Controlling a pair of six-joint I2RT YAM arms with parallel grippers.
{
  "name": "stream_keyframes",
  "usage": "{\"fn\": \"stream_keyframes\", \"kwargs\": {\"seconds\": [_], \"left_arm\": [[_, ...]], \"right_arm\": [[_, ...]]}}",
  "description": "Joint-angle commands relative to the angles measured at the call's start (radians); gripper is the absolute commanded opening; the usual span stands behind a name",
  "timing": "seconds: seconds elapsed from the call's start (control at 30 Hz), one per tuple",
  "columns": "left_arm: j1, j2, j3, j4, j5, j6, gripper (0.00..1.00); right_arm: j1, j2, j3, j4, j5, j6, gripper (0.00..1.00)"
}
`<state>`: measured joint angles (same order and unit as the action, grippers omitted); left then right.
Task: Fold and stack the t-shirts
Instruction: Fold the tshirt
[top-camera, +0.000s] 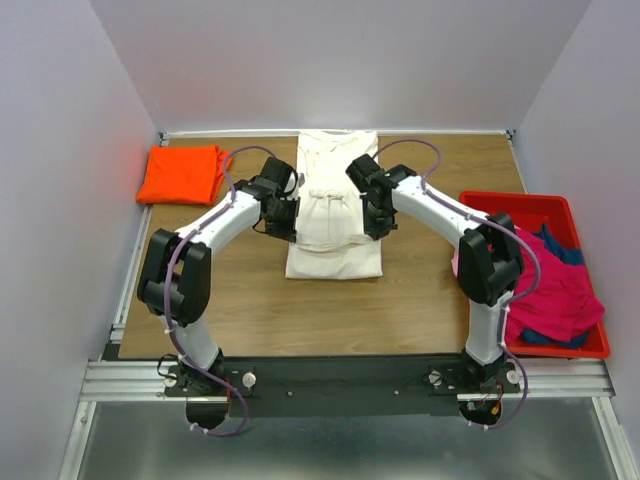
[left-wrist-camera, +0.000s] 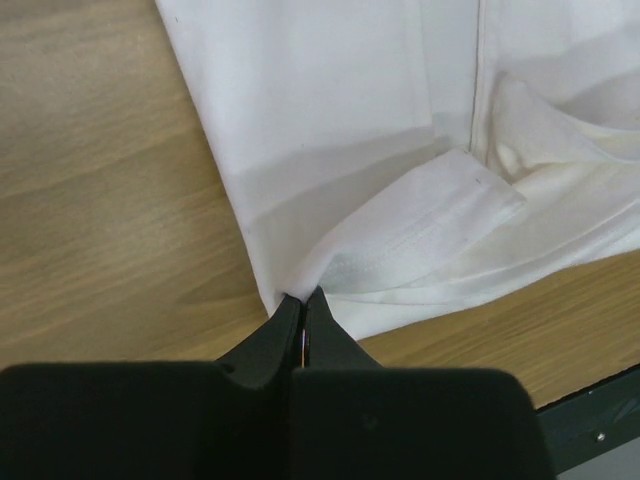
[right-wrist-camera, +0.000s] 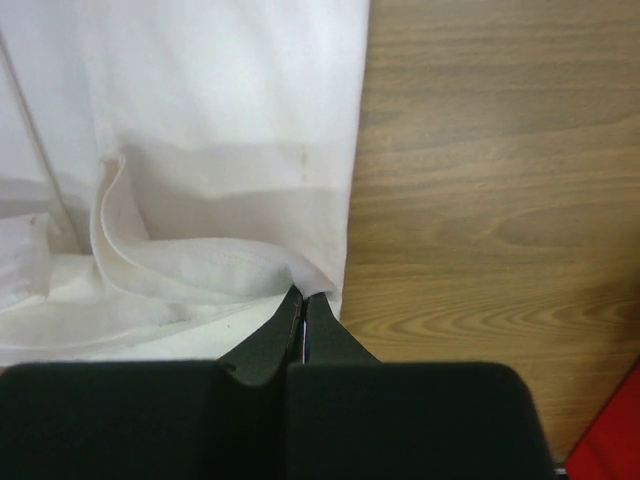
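Left gripper (left-wrist-camera: 303, 303): jaws closed, tips pinching a fold at the left edge of the cream-white t-shirt (top-camera: 335, 252). Right gripper (right-wrist-camera: 303, 300): jaws closed, tips pinching the opposite edge. Both grips sit toward the near end of the garment, which lies as a long narrow strip, sides folded in, at the middle of the table (top-camera: 420, 295). Orange t-shirt (top-camera: 182, 173) lies folded in the far left corner, well apart. Red bin (top-camera: 500, 199) at the right edge holds a magenta t-shirt (top-camera: 555, 295) and a dark blue t-shirt (top-camera: 562, 246).
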<state>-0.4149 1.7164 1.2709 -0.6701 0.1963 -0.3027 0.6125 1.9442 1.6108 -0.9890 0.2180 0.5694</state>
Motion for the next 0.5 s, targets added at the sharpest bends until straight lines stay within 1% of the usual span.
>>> {"fn": "stream_keyframes", "kwargs": {"seconds": [0.0,0.17,0.27,0.37,0.47], "left_arm": [[0.022,0.064,0.080,0.018,-0.005,0.027,0.00],[0.054,0.155,0.194,0.014,0.017,0.027,0.00],[0.070,0.215,0.309,-0.002,0.022,0.030,0.00],[0.093,0.270,0.392,-0.014,0.034,0.030,0.00],[0.110,0.328,0.447,-0.031,0.045,0.028,0.00]], "right_arm": [[-0.033,0.056,0.072,-0.016,0.064,-0.069,0.00],[-0.066,0.125,0.188,-0.016,0.069,-0.131,0.00],[-0.079,0.176,0.269,-0.019,0.064,-0.164,0.00],[-0.095,0.223,0.346,-0.022,0.060,-0.190,0.00],[-0.115,0.258,0.397,-0.028,0.055,-0.212,0.00]]}}
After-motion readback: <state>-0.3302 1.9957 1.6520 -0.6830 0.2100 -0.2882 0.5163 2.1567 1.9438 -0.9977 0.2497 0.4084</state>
